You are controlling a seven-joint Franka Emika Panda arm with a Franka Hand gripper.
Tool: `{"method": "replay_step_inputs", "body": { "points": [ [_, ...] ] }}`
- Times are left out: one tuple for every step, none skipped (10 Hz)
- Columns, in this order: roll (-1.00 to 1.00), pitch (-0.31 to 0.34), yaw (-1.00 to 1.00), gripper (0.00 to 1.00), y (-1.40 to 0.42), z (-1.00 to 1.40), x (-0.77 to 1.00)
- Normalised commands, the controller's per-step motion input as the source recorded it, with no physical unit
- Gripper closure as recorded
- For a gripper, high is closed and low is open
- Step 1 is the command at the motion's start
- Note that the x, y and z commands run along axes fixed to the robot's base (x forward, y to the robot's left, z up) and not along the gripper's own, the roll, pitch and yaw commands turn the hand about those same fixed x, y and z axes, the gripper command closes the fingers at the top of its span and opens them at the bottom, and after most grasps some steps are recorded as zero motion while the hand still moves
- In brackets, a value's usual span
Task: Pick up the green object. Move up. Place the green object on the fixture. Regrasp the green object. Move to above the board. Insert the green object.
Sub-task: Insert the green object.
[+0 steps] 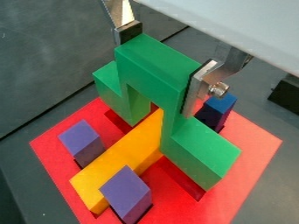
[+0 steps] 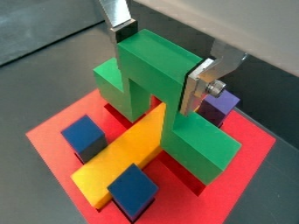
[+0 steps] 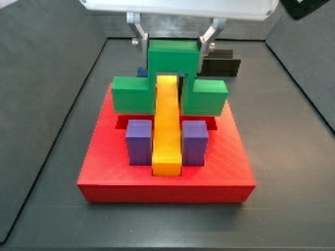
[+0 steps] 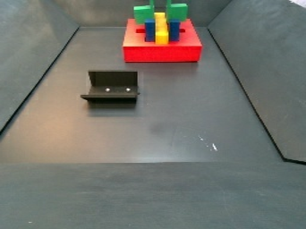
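The green object (image 1: 152, 79) (image 2: 152, 74) is held upright just above its slot in the red board (image 1: 251, 157) (image 3: 164, 186), its notch straddling the long yellow bar (image 1: 122, 162) (image 3: 165, 123). Its wide bar hangs low over the board's middle. My gripper (image 1: 163, 63) (image 2: 162, 61) (image 3: 171, 44) is directly above the board. The silver fingers (image 1: 201, 86) press on both sides of the green stem's top, so the gripper is shut on it. The other side view shows the green object (image 4: 143, 13) over the board (image 4: 162, 52), with the gripper cut off by the frame edge.
The dark fixture (image 4: 111, 88) (image 3: 222, 67) stands on the grey floor apart from the board. Purple blocks (image 3: 137, 137) (image 3: 194, 137) flank the yellow bar, and a blue block (image 1: 216, 109) sits beside the green object. Dark walls enclose the floor.
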Motion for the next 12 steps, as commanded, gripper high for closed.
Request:
{"method": "replay_step_inputs", "body": {
  "points": [
    [0.02,0.0,0.0,1.0,0.01,-0.09,0.0],
    [0.04,0.0,0.0,1.0,0.01,-0.04,-0.03],
    [0.01,0.0,0.0,1.0,0.0,-0.05,-0.03],
    [0.0,0.0,0.0,1.0,0.02,-0.08,-0.04],
    [0.01,0.0,0.0,1.0,0.03,-0.11,-0.12],
    [0.0,0.0,0.0,1.0,0.0,-0.23,-0.19],
    [-0.11,0.0,0.0,1.0,0.0,-0.23,-0.14],
    [-0.06,0.0,0.0,1.0,0.0,-0.14,0.0],
    [-0.05,0.0,0.0,1.0,0.0,-0.1,0.03],
    [-0.02,0.0,0.0,1.0,-0.03,-0.08,0.14],
    [0.0,0.0,-0.14,1.0,-0.06,-0.06,0.14],
    [-0.03,0.0,-0.17,1.0,-0.01,-0.07,0.06]
  ]
}}
